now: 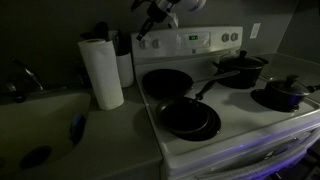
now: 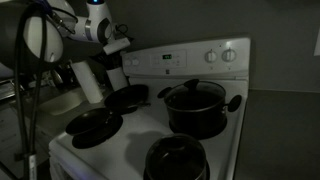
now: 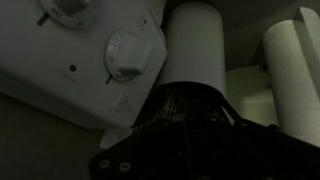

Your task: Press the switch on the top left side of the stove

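White stove (image 1: pixel 240 112), black lidded pots (image 2: pixel 195 108), contents hidden, pincer (image 1: pixel 145 30) near knobs (image 3: pixel 130 52), shut.

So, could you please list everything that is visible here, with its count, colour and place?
stove: one, white, beside the counter
knobs: two close up, white, on its back panel
display: one, green-lit, panel middle
frying pans: two, dark, stovetop nearer the counter
lidded pots: two, dark, stovetop's other side
paper towel roll: one, white, on the counter
white cylinder: one, behind the roll
sink: one, pale, in the counter
gripper: one, dark, at the panel's end near the roll
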{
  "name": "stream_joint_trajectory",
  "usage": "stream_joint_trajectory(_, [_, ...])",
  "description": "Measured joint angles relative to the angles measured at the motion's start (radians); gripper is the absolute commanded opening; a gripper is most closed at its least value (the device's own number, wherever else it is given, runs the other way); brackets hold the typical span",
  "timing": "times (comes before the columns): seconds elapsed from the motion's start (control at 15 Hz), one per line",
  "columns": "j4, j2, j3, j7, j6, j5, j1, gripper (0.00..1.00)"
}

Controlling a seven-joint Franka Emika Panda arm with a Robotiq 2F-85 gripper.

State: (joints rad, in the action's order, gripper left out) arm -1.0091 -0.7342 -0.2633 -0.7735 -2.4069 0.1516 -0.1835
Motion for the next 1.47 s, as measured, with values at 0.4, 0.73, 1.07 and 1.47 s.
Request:
stream_joint_trajectory(0.4, [0.121,-0.108,0.020,-0.017,-0.066,-0.052,-0.010,0.00])
stream_joint_trajectory(0.73, [0.187,-0.160,0.033,-0.029,-0.107,-0.065,-0.009,0.00])
stream_joint_trajectory(1.07, [0.200,-0.166,0.032,-0.031,-0.105,-0.065,-0.011,0.00])
stream_joint_trajectory(1.47, [0.204,-0.169,0.032,-0.019,-0.105,-0.065,-0.012,0.00])
